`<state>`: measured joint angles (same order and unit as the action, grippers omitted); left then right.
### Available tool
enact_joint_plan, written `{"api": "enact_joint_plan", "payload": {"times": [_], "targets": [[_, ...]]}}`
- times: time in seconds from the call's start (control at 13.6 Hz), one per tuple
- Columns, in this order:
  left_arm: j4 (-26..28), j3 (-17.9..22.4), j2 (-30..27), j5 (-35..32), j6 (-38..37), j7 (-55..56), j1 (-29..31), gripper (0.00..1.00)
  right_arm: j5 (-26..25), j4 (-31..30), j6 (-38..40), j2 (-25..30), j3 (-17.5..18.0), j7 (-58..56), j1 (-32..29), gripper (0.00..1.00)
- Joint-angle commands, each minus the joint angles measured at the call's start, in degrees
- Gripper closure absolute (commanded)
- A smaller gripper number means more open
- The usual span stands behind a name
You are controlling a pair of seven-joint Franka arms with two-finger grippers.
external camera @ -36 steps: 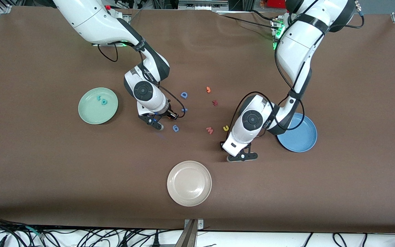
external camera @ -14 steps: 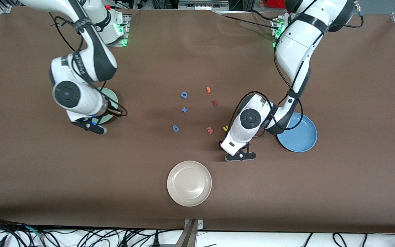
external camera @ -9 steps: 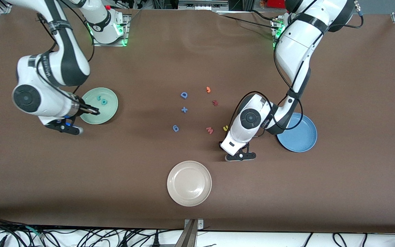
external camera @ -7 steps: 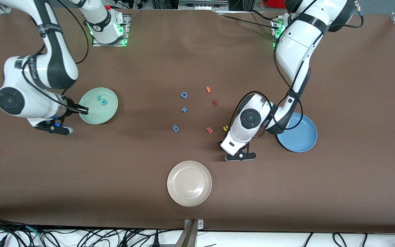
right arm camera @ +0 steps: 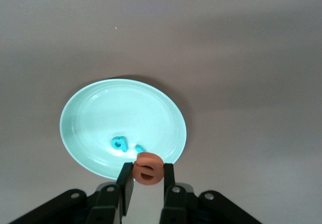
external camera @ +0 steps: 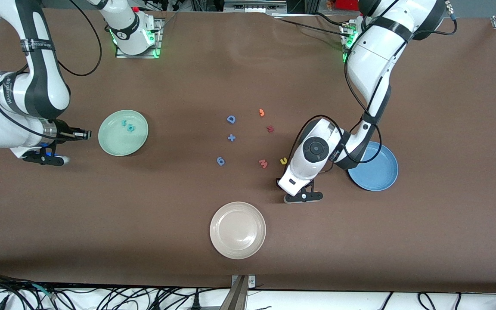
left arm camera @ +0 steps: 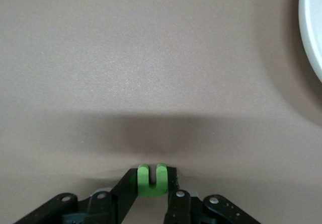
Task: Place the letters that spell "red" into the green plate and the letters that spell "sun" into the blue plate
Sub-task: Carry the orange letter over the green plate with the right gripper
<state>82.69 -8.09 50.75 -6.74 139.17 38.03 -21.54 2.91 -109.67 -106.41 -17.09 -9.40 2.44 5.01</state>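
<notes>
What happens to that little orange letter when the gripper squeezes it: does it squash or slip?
The orange letter keeps its rounded outline between the right gripper fingers, so it is probably spongy but springy. It looks matte, so it likely grips well. Being so small beside the green plate, it is probably very light and could easily flick away.

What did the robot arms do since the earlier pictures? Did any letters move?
The right gripper, fingers shut on the orange "e", swung from the middle of the table, across the green plate, to over bare table toward the right arm's end. The left gripper barely moved, shut on the green letter. The two teal letters in the plate and the loose letters stayed put.
</notes>
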Motion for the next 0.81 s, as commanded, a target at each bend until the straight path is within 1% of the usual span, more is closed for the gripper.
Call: {"api": "enact_joint_plan", "payload": {"times": [0.0,0.44,0.59,0.74], "targets": [[-0.8,0.9,1.2,-1.5,-0.3,0.6,0.8,0.72,1.0,-7.5,-7.7,1.1,0.1,-1.1,-0.1,0.94],[-1.0,0.8,-0.1,-1.3,-0.5,0.8,1.8,0.72,1.0,-20.7,-25.6,0.9,0.2,-1.2,-0.2,0.94],[-1.0,0.8,-0.1,-1.4,-0.5,0.9,1.9,0.72,1.0,-21.9,-27.3,0.5,0.3,-1.1,-0.2,0.94],[-1.0,0.8,-0.6,-1.4,-0.8,0.7,2.0,0.72,1.1,-22.0,-27.4,-0.4,0.4,-1.1,-0.2,0.93]]}}
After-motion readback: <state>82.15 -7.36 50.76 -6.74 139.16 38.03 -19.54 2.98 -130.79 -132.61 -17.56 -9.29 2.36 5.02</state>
